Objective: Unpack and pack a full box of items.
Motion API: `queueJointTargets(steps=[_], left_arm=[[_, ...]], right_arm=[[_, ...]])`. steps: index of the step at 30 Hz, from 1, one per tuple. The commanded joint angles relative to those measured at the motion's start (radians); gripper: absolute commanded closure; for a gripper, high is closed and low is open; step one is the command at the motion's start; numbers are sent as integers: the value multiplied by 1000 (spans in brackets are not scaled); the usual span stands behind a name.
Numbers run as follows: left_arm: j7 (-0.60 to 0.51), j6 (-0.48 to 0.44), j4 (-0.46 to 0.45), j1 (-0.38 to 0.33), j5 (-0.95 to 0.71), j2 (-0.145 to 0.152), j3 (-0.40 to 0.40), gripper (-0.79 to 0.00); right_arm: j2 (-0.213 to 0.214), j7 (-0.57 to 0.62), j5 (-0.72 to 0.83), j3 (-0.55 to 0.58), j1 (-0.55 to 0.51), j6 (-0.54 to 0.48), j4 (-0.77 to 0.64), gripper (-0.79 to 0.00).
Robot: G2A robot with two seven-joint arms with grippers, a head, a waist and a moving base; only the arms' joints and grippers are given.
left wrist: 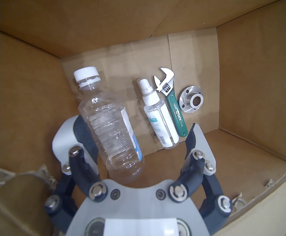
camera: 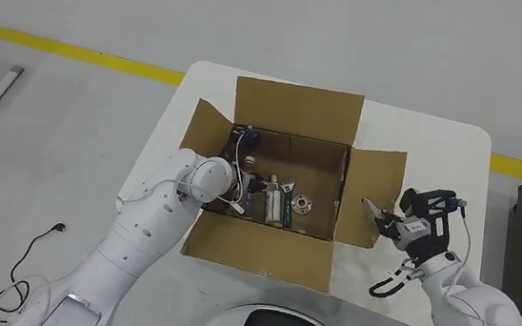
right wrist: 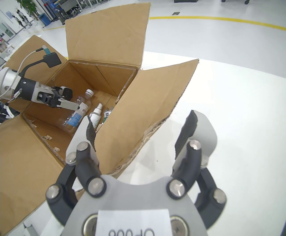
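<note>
Cardboard walls of the box (left wrist: 33,89) close in round the left wrist view, where the left gripper (left wrist: 137,134) cuts off the base of the clear plastic bottle (left wrist: 109,125) with its palm. A brownish rounded shape at the corner beside that palm is hard to make out; it may be crumpled paper. From the top view the left arm covers most of the bottle. In the right wrist view the box's near side flap (right wrist: 143,111) hides most of the wrench and all of the flange and leaves just the upper part of the spray bottle showing.

All four flaps of the box stand open, and it sits on the white table (camera: 435,143). On its floor lie four things in a row: the white-capped bottle, then a small spray bottle (left wrist: 156,114), then a green-handled wrench (left wrist: 173,105) just beside it, then a metal flange (left wrist: 191,99) near the wrench's head.

Inside the box, the left gripper has its fingers spread wide. The bottle lies between them against one pad, well apart from the other.

Outside the box, over the table by the side flap, the right gripper (right wrist: 140,119) has its fingers spread too, with nothing between them
</note>
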Motion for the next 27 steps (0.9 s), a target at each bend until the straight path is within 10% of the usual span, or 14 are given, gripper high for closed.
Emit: queueJointTargets(steps=[1, 3, 7, 27], left_arm=[[1, -3, -2, 0, -1, -1, 1, -785], [4, -7, -3, -1, 0, -2, 1, -785], [8, -13, -1, -1, 0, -2, 0, -785], [2, -34, -10, 6, 7, 1, -21, -785]], right_arm=[[0, 18, 49, 5, 0, -1, 7, -299], [0, 28, 93, 11, 1, 3, 12, -280], [0, 35, 156, 20, 2, 5, 19, 0], [4, 21, 260, 94, -41, 75, -27, 0]])
